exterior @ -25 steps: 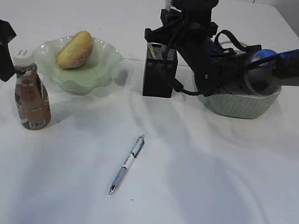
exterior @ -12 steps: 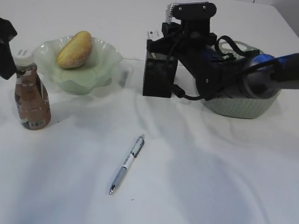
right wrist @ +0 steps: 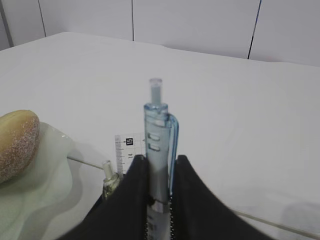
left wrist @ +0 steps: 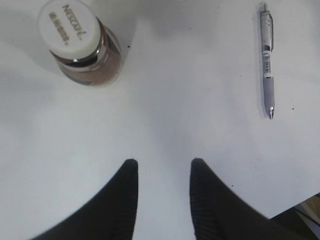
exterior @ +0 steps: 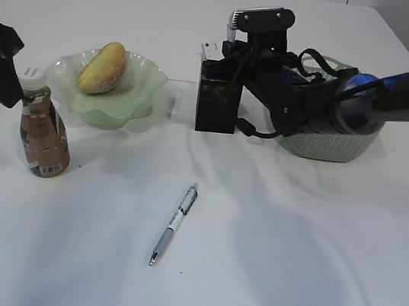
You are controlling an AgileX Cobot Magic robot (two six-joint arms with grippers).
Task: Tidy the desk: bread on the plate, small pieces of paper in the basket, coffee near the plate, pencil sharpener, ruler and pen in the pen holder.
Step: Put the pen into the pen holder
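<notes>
exterior view: bread (exterior: 102, 67) sits on the green plate (exterior: 141, 90), coffee bottle (exterior: 42, 132) just beside it at about 7 o'clock. black pen holder (exterior: 217, 107) stands at the plate's 3 o'clock, basket (exterior: 329, 145) further right. a pen (exterior: 174, 224) lies loose on the white bench (exterior: 288, 265).

left wrist view: left end effector (left wrist: 161, 172) released, holding nothing (coffee cap at 11 o'clock).

right wrist view: right end effector (right wrist: 159, 172) clenched on a blue pen (right wrist: 157, 145) held upright, ruler (right wrist: 123, 151) behind it.
</notes>
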